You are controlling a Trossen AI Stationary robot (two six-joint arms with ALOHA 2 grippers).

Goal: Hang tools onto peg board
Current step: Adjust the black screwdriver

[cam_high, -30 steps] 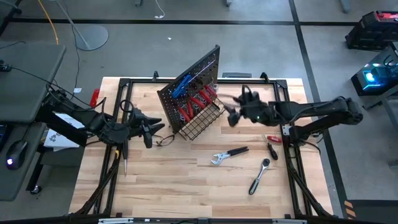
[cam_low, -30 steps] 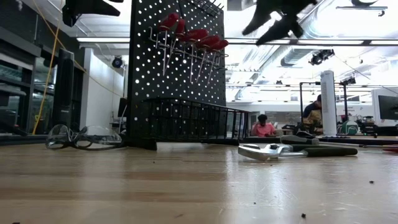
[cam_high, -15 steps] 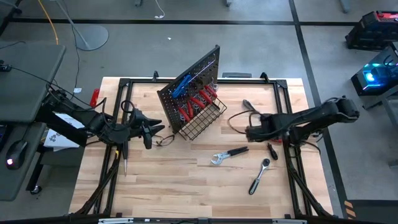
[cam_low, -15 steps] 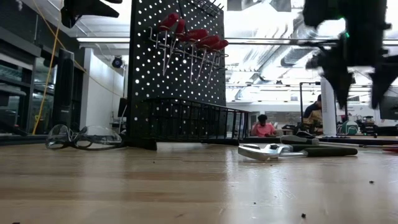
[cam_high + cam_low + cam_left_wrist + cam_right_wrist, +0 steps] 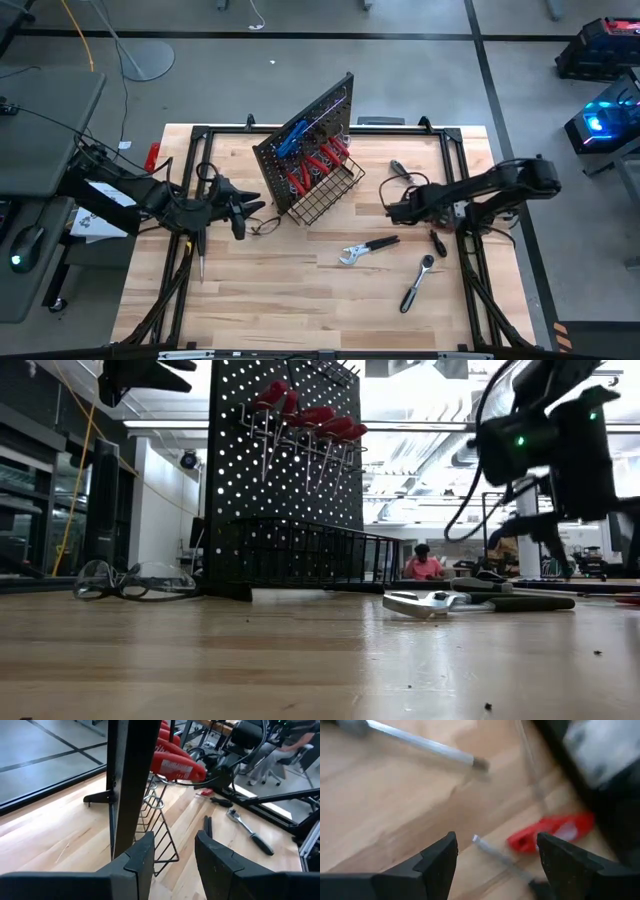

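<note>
While the perforated black peg board [image 5: 305,135] stands upright, the right gripper [image 5: 492,851] is held fingers apart over a red-handled screwdriver [image 5: 540,836]; the left gripper [image 5: 175,851] is parted, empty.

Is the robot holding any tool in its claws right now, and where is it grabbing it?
No. The right gripper is open above a red-handled screwdriver on the table, and the left gripper is empty too.

Clear safety glasses [image 5: 135,580] lie on the wooden table [image 5: 300,290], toward its left edge.
</note>
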